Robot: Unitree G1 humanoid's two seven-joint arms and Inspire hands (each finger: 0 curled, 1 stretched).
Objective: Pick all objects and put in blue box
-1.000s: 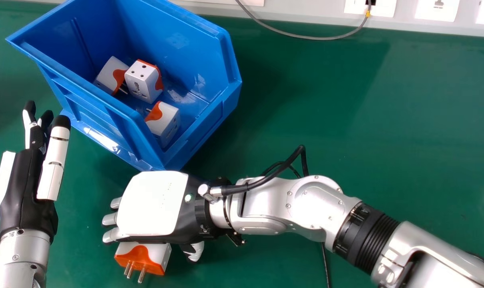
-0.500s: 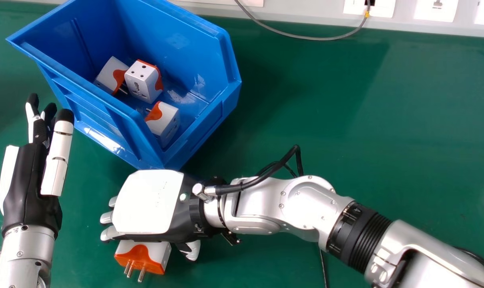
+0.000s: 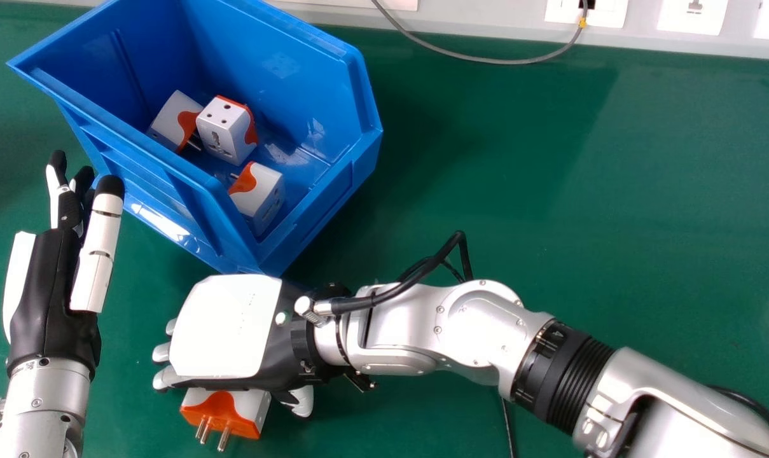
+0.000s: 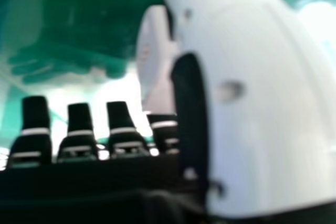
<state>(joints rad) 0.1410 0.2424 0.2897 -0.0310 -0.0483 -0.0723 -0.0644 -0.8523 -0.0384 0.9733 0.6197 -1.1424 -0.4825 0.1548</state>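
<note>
Under everything in front of us, we see a big green table (image 3: 549, 191). Along its far edge, we see a pale wall strip (image 3: 479, 22), with a thin grey cord (image 3: 505, 61) hanging down in a curve. On the table is our big blue box (image 3: 320, 83), set toward the far left. Our right hand (image 3: 222, 327) is in front of the box, with its back up. Its fingers (image 4: 79, 135) are straight and a bit spread, with little gaps between them. Our left hand (image 3: 44, 292) is beside the box's left side, and its fingers are straight too. The loose plug (image 3: 222, 413) is on the table, partly hidden under the near side of our right hand. It is white and orange, but we cannot tell if our hand touches it. In the box we see three more plugs like it: a tilted plug (image 3: 168, 121), an upright plug (image 3: 222, 130) close beside it, and a near plug (image 3: 260, 194) a little apart. The smallest things we see are the loose plug's metal pins (image 3: 223, 440).
</note>
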